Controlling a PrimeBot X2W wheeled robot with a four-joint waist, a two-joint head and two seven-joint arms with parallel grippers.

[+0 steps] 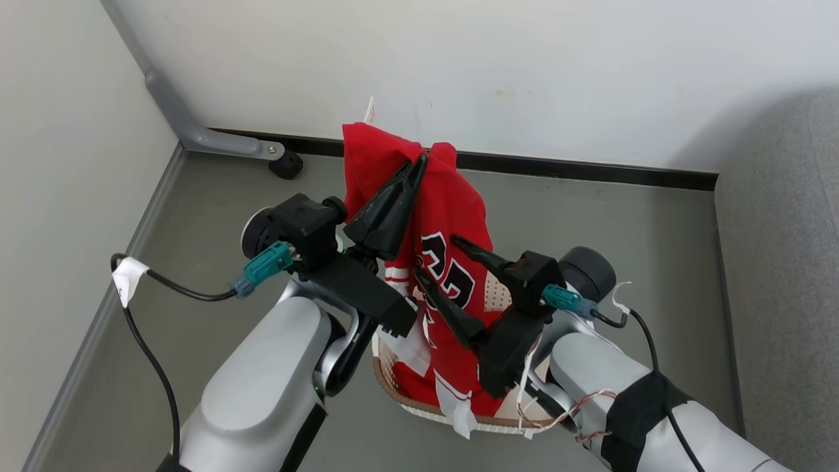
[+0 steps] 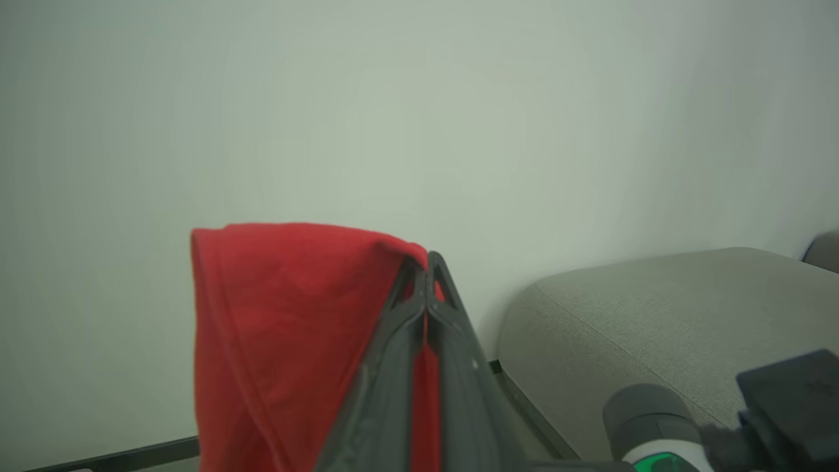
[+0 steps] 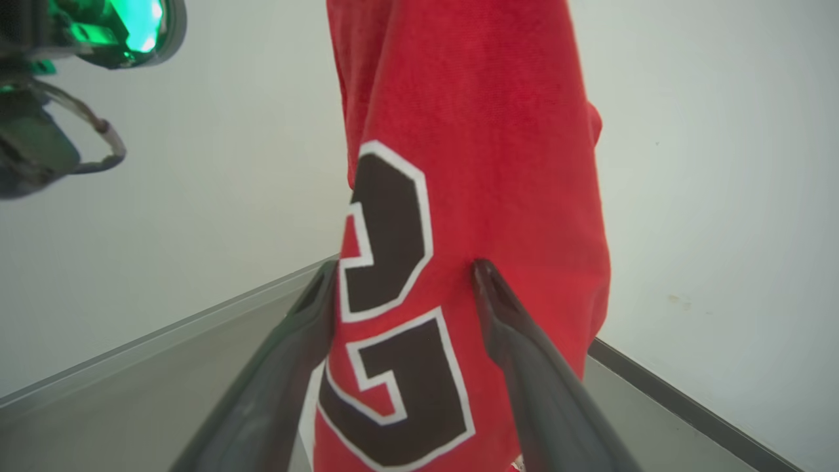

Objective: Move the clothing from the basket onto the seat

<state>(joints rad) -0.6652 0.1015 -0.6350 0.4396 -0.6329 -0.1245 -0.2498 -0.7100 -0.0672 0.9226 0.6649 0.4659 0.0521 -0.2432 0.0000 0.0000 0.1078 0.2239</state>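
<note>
Above perforated basket [image 1: 425, 411]: left tool [image 1: 423, 158] pinches thin red clothing [image 1: 453, 203]; right tool [image 1: 436, 255] spread wide.

Basket [image 1: 383, 380] interior (mostly) under clothing [image 1: 452, 210]

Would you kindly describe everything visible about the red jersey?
The red jersey, thin fabric with white trim and black white-edged numerals, hangs from the left tool, shut on its top fold. Its lower end reaches the basket. The open right tool flanks its numerals.
</note>
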